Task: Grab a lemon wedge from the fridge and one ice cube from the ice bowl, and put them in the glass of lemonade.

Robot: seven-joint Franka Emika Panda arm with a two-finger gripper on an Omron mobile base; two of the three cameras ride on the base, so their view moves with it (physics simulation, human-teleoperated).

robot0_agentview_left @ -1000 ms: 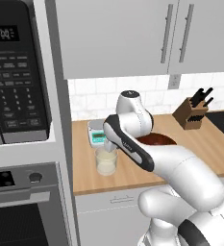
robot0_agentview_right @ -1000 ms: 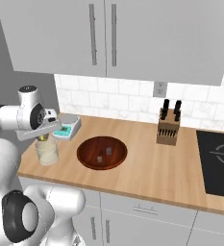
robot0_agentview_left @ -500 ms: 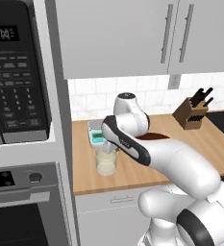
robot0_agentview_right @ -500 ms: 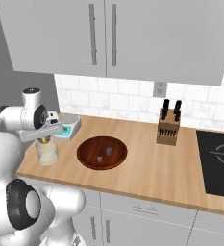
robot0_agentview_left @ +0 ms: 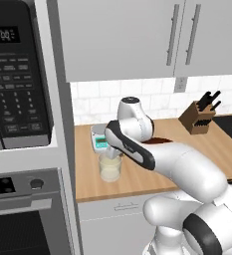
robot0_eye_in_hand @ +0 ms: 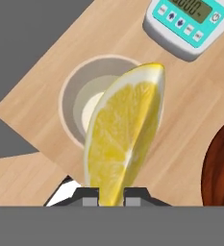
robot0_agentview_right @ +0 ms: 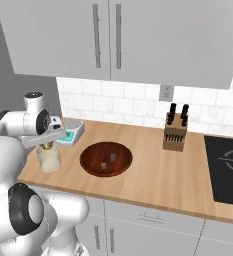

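Close up, gripper (robot0_eye_in_hand: 110, 196) pinches lemon wedge (robot0_eye_in_hand: 123, 139).

Grey wall cabinets (robot0_agentview_right: 108, 40), white tile backsplash (robot0_agentview_right: 138, 107), wood counter (robot0_agentview_right: 153, 175)

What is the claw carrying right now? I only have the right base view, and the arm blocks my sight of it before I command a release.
Observer: In the hand view the claw is shut on the lemon wedge.
Operator: Is it lined up with the glass?
Observer: Yes, the glass of lemonade sits directly beyond the wedge, rim open toward the camera.
Operator: Anything close by that I could hit?
Observer: The white scale stands just past the glass, and the ice bowl rim lies off to one side.
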